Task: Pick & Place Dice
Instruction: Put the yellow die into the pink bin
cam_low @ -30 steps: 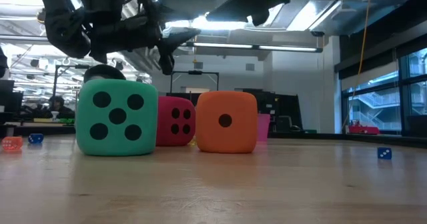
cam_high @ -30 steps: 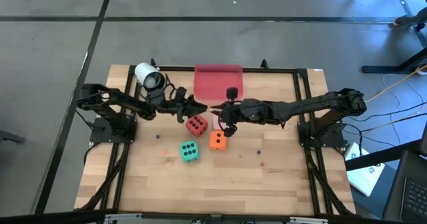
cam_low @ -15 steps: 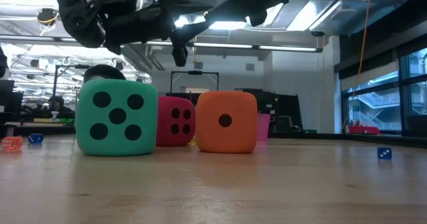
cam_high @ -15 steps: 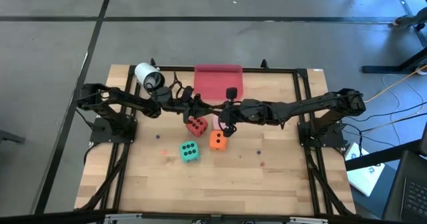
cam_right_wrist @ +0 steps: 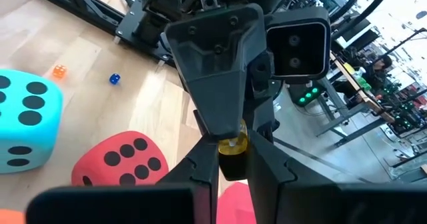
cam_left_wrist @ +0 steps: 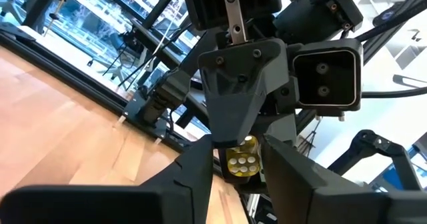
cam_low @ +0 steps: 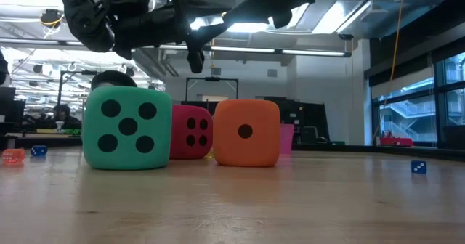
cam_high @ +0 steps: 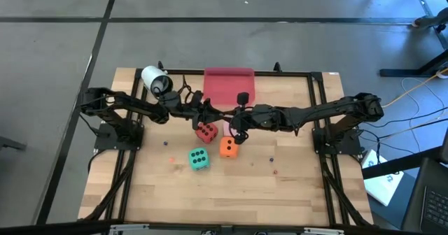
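Yellow, a tiny die point(cam_right_wrist: 233, 146) sits pinched in the nearly closed right gripper point(cam_high: 227, 115), tip to tip with the left gripper point(cam_high: 212, 114). Whether the left grips it, I cannot tell. This looks like a handover, so next one side must let go cleanly.

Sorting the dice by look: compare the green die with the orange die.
The green die faces the low camera with five pips; the orange die shows one there. From above, the green die lies nearer the front edge of the table, the orange die farther right and back. Both are soft-looking cubes with dark pips, resting on the wood.
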Controlling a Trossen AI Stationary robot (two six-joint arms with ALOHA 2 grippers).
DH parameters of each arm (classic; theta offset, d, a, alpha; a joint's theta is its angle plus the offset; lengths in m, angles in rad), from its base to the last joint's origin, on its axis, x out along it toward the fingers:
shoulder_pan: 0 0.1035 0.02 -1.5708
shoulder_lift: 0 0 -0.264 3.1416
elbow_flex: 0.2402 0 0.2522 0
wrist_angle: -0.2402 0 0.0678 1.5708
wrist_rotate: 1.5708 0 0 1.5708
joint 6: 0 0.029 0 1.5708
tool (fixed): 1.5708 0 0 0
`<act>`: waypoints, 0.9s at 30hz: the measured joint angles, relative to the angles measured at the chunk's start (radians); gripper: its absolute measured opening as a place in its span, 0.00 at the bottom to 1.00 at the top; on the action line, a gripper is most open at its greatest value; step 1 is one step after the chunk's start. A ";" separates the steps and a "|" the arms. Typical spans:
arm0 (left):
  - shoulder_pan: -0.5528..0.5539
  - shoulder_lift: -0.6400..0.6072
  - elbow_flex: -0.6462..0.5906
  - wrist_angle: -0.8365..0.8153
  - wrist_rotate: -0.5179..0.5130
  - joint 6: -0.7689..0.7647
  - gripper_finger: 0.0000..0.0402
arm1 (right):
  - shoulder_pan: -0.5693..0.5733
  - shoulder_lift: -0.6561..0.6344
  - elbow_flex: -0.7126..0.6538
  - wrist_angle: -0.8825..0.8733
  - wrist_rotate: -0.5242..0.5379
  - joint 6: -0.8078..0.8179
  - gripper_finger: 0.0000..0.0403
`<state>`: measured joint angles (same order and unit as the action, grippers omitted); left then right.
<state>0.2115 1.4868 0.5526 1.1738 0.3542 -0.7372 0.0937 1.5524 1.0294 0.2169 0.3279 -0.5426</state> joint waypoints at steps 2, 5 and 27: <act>0.000 0.000 -0.001 0.000 0.000 -0.001 0.25 | 0.002 0.000 0.000 0.000 0.000 0.000 0.13; 0.000 0.000 -0.001 0.000 -0.012 -0.004 0.21 | 0.002 0.000 0.000 -0.002 0.001 -0.005 0.13; 0.001 0.000 0.000 0.010 -0.027 0.086 0.10 | 0.060 -0.005 0.002 -0.032 0.063 0.018 0.41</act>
<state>0.2123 1.4870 0.5526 1.1834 0.3268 -0.6514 0.1533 1.5471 1.0312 0.1845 0.3910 -0.5243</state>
